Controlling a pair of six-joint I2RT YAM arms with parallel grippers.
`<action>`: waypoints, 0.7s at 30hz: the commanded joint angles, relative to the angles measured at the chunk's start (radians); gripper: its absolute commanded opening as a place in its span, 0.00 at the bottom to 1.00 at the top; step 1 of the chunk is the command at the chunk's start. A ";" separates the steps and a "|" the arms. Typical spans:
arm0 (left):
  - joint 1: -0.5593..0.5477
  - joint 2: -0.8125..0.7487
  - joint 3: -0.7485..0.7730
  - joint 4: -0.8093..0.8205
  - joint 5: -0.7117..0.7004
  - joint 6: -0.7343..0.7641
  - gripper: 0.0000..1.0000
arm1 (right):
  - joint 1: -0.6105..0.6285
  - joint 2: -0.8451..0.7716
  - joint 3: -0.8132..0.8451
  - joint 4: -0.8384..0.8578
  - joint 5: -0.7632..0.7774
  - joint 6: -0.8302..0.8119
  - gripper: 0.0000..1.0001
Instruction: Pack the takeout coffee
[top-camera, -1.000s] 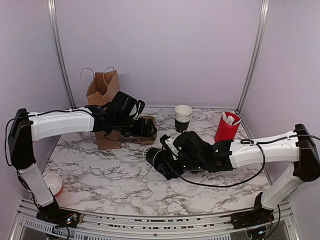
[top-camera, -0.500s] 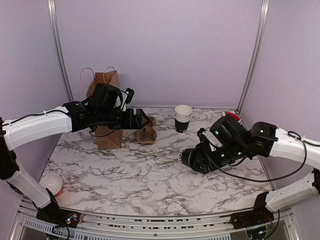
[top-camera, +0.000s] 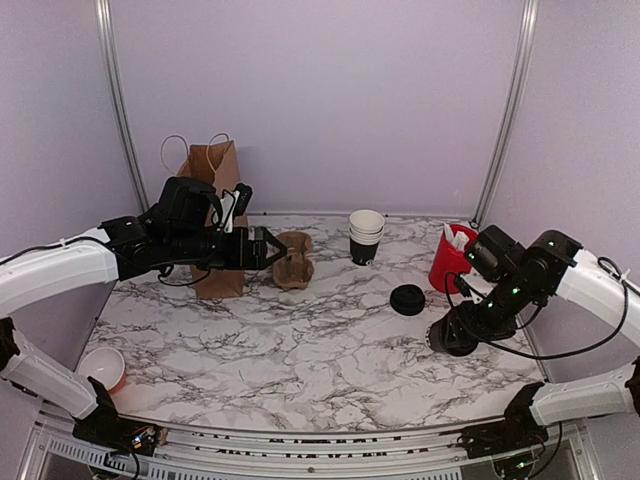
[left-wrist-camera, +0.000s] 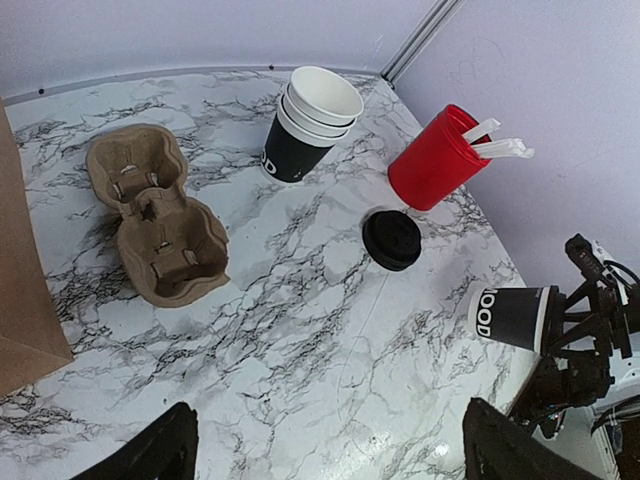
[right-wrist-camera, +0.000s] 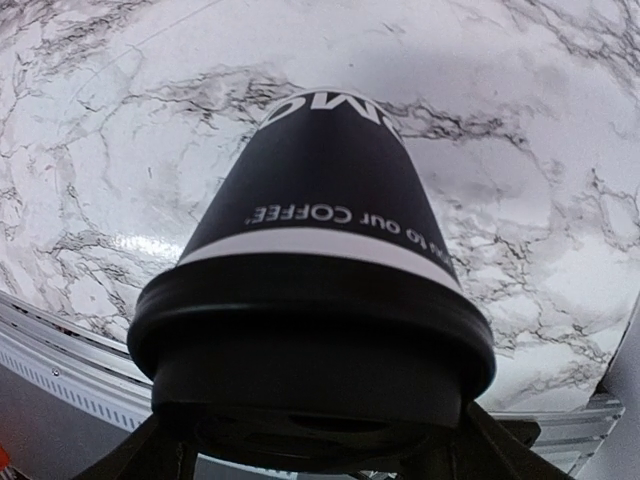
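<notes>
Takeout coffee (right-wrist-camera: 330, 180): one black cup with its lid on, held by the right arm over the right side of the tabletop (top-camera: 300, 350). It is near the red cup (top-camera: 452, 258) and well apart from the carrier (top-camera: 293, 260) and the bag (top-camera: 208, 172).
Cup attitude: somewhat tilted, with the lid end toward the wrist and the base pointing away.
Right claw (right-wrist-camera: 315, 448): pinches the coffee at the lid end, one finger on each side of the rim.
Left claw (left-wrist-camera: 328, 425): spread wide with nothing between the fingers, hanging just beside the carrier.
Risk, lid: the grip sits at the lid, so the cup body could probably pull free of it, or the lid could pop off while tilted.
Risk, spill: if the cup holds liquid, this tilt could let it leak at the lid seam.
Risk, path: the loose lid (top-camera: 407, 299) lies between the coffee and the carrier, and a low pass could knock it.
Risk, arms: the left arm is already at the carrier, so both arms could meet there.
Risk, carrier: it looks light, and pressing a cup in off-centre may shove it.
Count, lidded cups: one.
Count, stacked lidless cups (left-wrist-camera: 305, 125): three.
Count, loose lids: one.
Count, carriers: one.
Count, paper bags: one.
Count, red cups: one, holding white sticks.
</notes>
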 joint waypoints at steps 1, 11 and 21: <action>-0.002 -0.048 -0.035 0.045 0.027 0.012 0.93 | -0.041 0.014 -0.003 -0.099 -0.031 -0.027 0.56; -0.001 -0.092 -0.078 0.070 0.055 0.028 0.93 | -0.049 0.092 0.005 -0.100 -0.072 -0.052 0.57; 0.001 -0.127 -0.097 0.078 0.043 0.036 0.93 | -0.050 0.168 0.053 -0.105 -0.081 -0.075 0.60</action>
